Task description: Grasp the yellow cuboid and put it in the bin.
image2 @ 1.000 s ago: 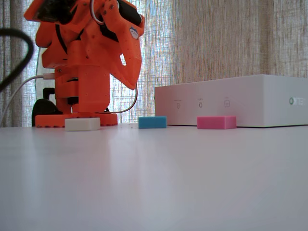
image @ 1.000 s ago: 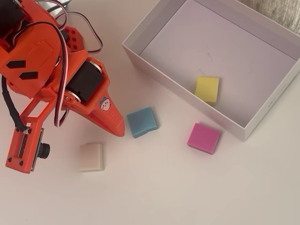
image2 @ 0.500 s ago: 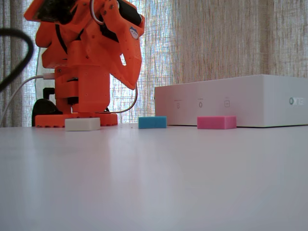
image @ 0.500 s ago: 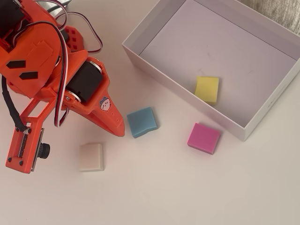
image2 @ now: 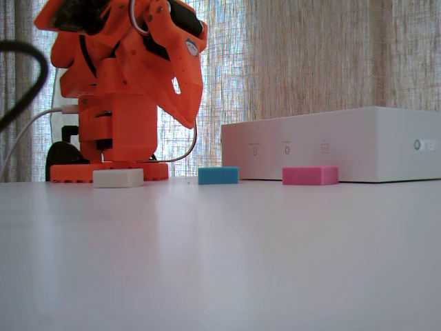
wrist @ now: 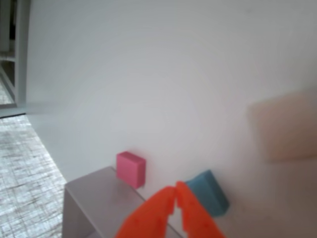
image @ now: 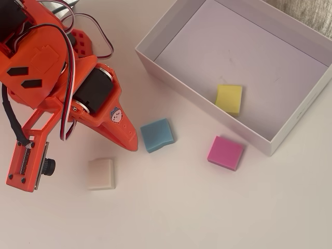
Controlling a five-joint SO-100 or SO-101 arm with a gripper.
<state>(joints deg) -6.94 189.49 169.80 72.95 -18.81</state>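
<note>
The yellow cuboid (image: 229, 98) lies flat on the floor of the bin (image: 155, 65), close to its near wall. It is hidden in the fixed and wrist views. The bin shows as a white box in the fixed view (image2: 331, 148) and as a grey-white corner in the wrist view (wrist: 94, 198). My orange gripper (image: 132, 145) is shut and empty, raised above the table to the left of the bin, its tip next to a blue block (image: 157, 135). In the wrist view (wrist: 176, 187) the fingertips meet. It also shows in the fixed view (image2: 189, 121).
A blue block (image2: 218, 175) (wrist: 210, 196), a pink block (image: 225, 152) (image2: 310, 175) (wrist: 131, 169) and a cream block (image: 101, 174) (image2: 118, 178) (wrist: 285, 126) lie on the white table outside the bin. The arm's base (image2: 110, 169) stands at the left.
</note>
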